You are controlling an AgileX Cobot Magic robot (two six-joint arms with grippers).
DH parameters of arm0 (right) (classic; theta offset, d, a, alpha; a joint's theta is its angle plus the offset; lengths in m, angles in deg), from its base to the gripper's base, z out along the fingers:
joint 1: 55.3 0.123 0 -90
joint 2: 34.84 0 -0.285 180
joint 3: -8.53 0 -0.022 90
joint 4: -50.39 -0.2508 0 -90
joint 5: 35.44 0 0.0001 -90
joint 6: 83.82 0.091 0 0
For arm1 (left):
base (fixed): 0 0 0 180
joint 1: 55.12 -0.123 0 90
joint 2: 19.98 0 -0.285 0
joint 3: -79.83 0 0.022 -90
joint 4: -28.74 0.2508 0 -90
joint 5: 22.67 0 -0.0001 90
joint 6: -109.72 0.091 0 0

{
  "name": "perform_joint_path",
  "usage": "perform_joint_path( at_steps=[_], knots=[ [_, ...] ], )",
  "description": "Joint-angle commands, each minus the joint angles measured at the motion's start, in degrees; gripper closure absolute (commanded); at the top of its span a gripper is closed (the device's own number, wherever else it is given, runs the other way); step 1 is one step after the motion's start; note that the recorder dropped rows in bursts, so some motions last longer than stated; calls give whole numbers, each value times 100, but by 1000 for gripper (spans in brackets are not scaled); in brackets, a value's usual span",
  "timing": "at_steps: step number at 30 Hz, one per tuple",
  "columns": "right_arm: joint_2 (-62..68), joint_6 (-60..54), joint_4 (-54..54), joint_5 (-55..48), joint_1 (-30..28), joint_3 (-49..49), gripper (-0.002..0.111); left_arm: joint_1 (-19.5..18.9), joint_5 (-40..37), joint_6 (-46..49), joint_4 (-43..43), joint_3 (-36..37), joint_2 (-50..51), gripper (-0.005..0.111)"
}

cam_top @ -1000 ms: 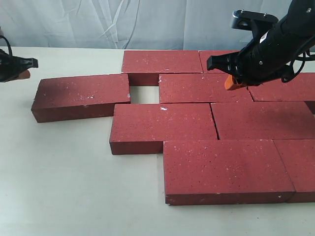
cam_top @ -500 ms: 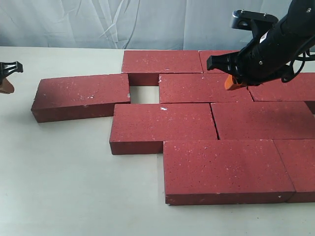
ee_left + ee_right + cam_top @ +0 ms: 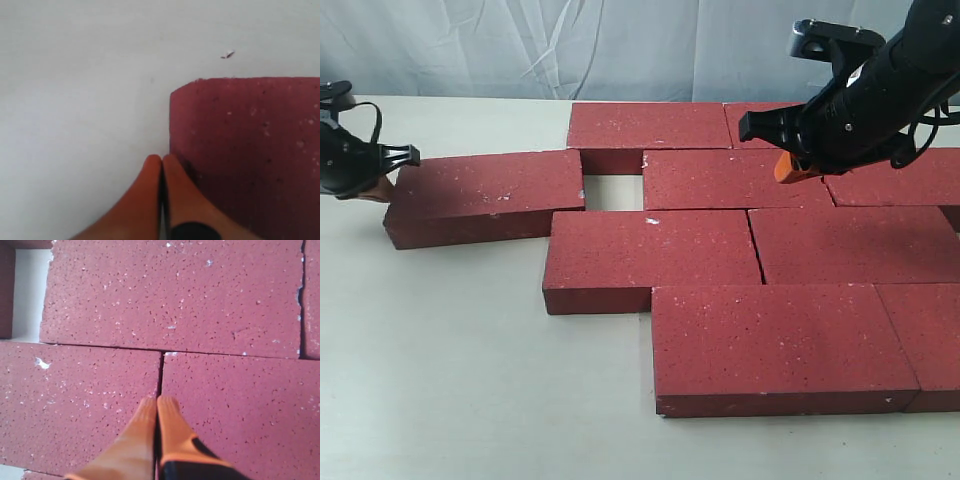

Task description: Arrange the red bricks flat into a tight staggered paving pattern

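Note:
Several dark red speckled bricks lie flat in staggered rows. One brick sits apart at the left, slightly askew, with a small square gap between it and the others. My left gripper is shut with its orange fingertips against that brick's left end; in the left wrist view the gripper touches the brick's edge. My right gripper is shut and empty, hovering over the paved bricks; its tips point at a seam between two of them.
The bricks rest on a pale tabletop with bare surface at the left and front. A grey-white cloth backdrop hangs behind. The pattern runs off the right edge of the exterior view.
My left gripper has moved from the far left edge rightward to the left end of the loose brick. The right arm and the bricks have not visibly moved.

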Motion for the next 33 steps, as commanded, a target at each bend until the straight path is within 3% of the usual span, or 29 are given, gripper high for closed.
perform_joint_path(
  at_steps=[1,10,33],
  knots=[
    [-47,-33,14,46,-21,-28,109,237,587,16,-25,-8,133,107],
    [-47,-33,14,46,-21,-28,109,501,1213,28,-38,-8,214,107],
    [-47,-33,14,46,-21,-28,109,404,467,10,652,-8,-53,107]
  ],
)
